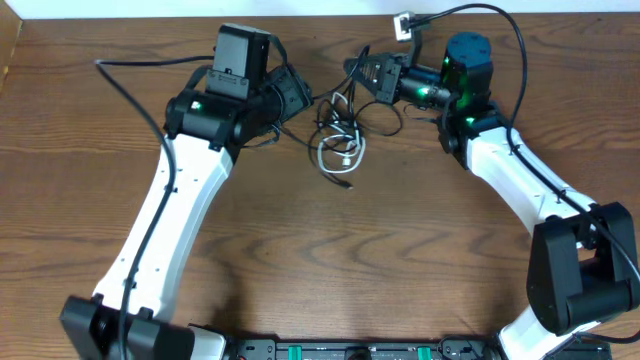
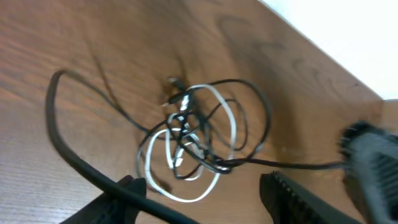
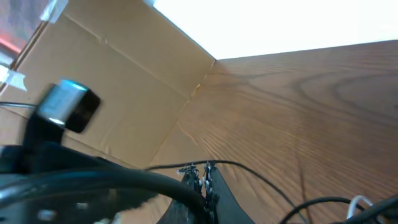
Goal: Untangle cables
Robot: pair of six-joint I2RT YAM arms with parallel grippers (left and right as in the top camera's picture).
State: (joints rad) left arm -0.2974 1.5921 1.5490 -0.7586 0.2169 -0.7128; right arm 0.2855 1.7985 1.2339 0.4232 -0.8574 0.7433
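Black cable (image 2: pixel 292 165) in closed right claw (image 3: pixel 206 177)

Black cables (image 1: pixel 384 124) are lying in a loose tangle near the far middle of the wooden table (image 1: pixel 400 240), looping around a white cable (image 1: pixel 326 150). The left gripper (image 1: pixel 292 95) is hovering just left of the knot, while the right gripper (image 1: pixel 362 72) is reaching into its upper loops from the right.
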